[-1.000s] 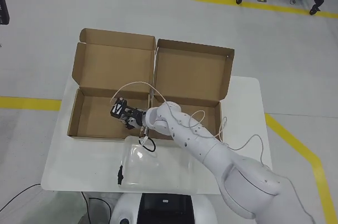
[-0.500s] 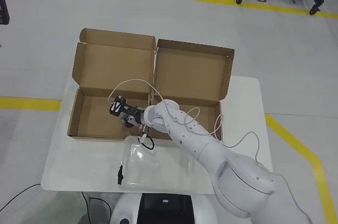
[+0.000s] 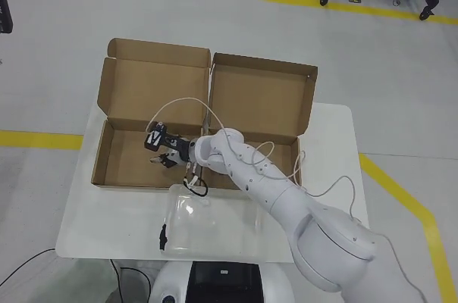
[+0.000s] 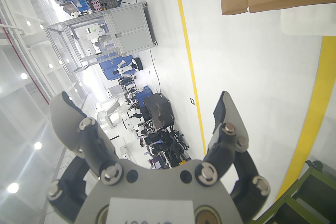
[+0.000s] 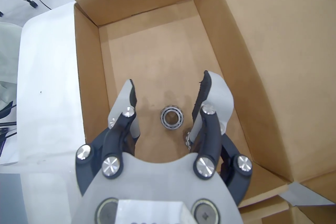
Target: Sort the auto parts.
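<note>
Table (image 3: 331,144): white, standing on a pale grey floor with yellow lines. It carries 2 open cardboard boxes side by side and a clear plastic tray at its near edge.
Bearing (image 5: 172,118): a small metal ring with rollers, lying flat on the bare floor of the left box.
2nd bearing (image 5: 187,139): just beside the first, mostly hidden behind 1 finger of the right pincer. I cannot tell whether the 2 touch.
Left box (image 3: 121,160): lid folded back on the far side, its inner side wall against the right box.
Right pincer (image 5: 168,80): spread and holding nothing, it hovers above the box floor with the bearing below the gap between its fingers. In the top view (image 3: 155,142) it hangs over the left box.
Right box (image 3: 259,95): open, lid folded back. The right arm crosses over its tray.
Plastic tray: clear and smooth, on the table just in front of the boxes, with a black part (image 3: 162,236) at its left edge.
Left pincer (image 4: 143,101): spread, nothing between its fingers, pointing out over the floor toward the room beyond.
</note>
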